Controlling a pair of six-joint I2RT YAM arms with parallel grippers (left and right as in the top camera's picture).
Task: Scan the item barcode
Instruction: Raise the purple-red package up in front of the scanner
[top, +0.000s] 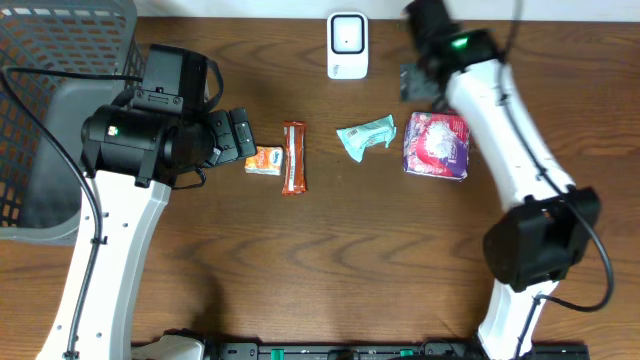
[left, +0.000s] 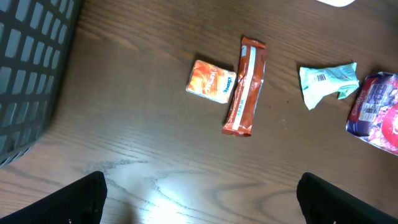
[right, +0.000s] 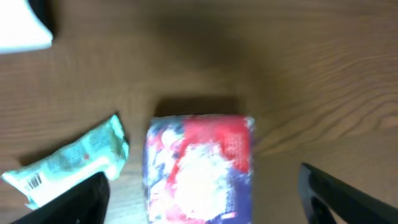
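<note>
Wooden table (top: 350, 250) carries the red-purple packet (top: 436, 145) beneath the wide-open right gripper (right: 203, 177)

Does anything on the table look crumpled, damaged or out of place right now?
Only the teal wrapper, between the orange bar and the purple pack: it is crumpled and lies askew. Nothing looks spilled.
</note>
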